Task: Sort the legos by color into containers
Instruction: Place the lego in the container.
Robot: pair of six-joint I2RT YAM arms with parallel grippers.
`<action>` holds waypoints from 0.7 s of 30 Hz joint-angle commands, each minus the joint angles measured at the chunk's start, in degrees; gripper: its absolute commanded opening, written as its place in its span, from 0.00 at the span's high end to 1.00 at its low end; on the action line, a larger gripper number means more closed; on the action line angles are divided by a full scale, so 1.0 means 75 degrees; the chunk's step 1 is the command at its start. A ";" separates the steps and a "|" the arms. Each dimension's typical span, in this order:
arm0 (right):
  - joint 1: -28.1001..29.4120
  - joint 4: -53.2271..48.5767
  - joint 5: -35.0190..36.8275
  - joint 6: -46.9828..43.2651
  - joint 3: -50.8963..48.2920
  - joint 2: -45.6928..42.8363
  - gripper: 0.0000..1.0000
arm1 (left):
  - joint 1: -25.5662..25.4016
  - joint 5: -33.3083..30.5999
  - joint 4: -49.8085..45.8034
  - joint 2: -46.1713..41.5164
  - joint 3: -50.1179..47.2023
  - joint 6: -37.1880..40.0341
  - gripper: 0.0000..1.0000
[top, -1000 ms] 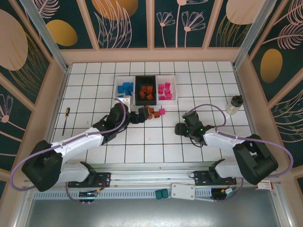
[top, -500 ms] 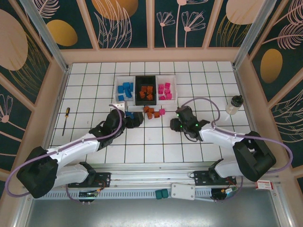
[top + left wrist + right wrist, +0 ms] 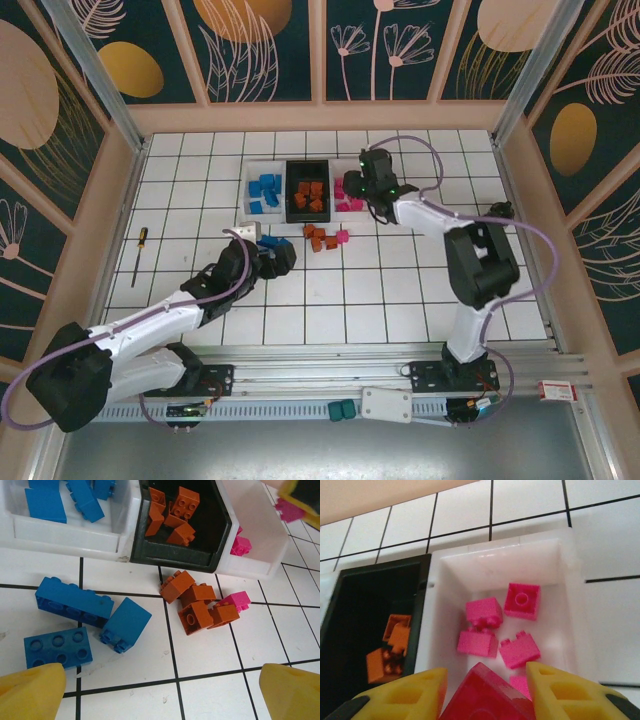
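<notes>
Right hand [image 3: 487, 674] clamped on pink lego [image 3: 485, 697] above white bin [image 3: 570, 605], left hand [image 3: 160, 692] wide in front of blue legos [image 3: 74, 601]

A screwdriver [image 3: 139, 257] lay near the tiled table's [image 3: 330, 322] left edge, and a small bottle [image 3: 496, 220] stood near its right. Two teal blocks [image 3: 342, 409] sat beside a flat white box [image 3: 385, 404].

Top camera high over near edge, looking down on tabletop [image 3: 400, 290]; wrist cameras close, angled down; all share black bin [image 3: 308, 165]

Robot lab cell: tiled table [image 3: 420, 290], aluminium frame rail [image 3: 300, 375], printed backdrop panels [image 3: 265, 50].
</notes>
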 commanded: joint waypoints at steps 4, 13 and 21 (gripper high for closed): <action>-0.0053 -0.0285 0.0067 0.0060 0.1281 0.0794 0.42 | -0.0027 -0.0280 -0.0474 -0.0307 -0.0166 -0.0235 0.01; 0.0310 0.0180 -0.0158 0.0047 0.0376 -0.0522 0.33 | 0.0010 -0.0594 -0.0681 -0.0014 0.0063 0.0113 0.02; 0.0621 0.0536 -0.0299 0.0270 -0.1006 -0.1557 0.32 | 0.0367 -0.0570 -0.0371 0.2217 0.0675 0.0121 0.16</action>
